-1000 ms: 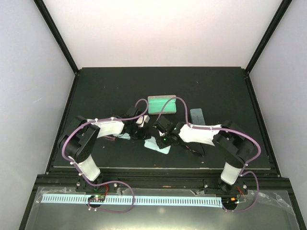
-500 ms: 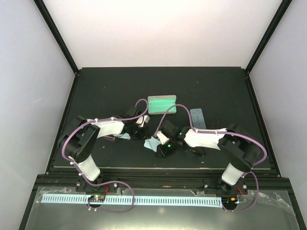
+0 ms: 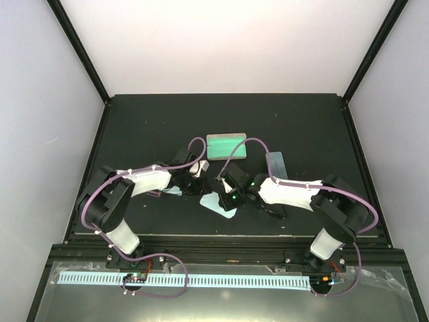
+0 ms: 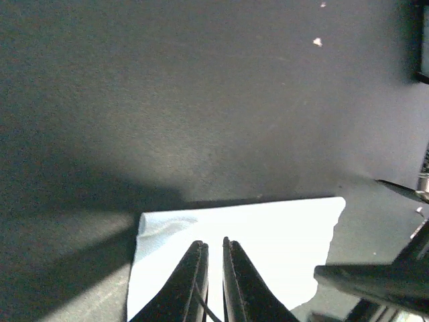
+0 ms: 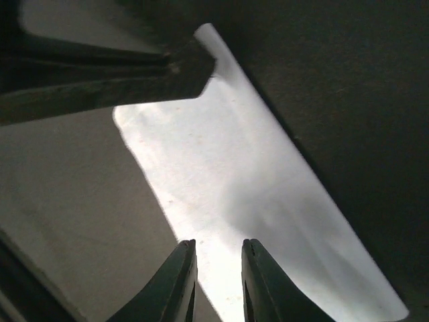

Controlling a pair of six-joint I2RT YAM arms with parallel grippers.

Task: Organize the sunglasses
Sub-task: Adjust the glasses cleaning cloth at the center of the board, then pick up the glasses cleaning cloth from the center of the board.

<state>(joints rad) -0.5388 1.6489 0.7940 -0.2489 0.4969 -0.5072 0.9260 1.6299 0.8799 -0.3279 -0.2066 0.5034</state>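
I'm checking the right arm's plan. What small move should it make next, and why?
Probably ease the right gripper down a little and close on the light blue cloth. Its jaws stand narrowly apart directly over that cloth and seem to grip nothing, so a short descent should put the cloth between them.

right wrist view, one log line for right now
right fingers: slightly apart, nothing seen between | under them: light blue cloth on dark table | upper left: dark bar, unidentified
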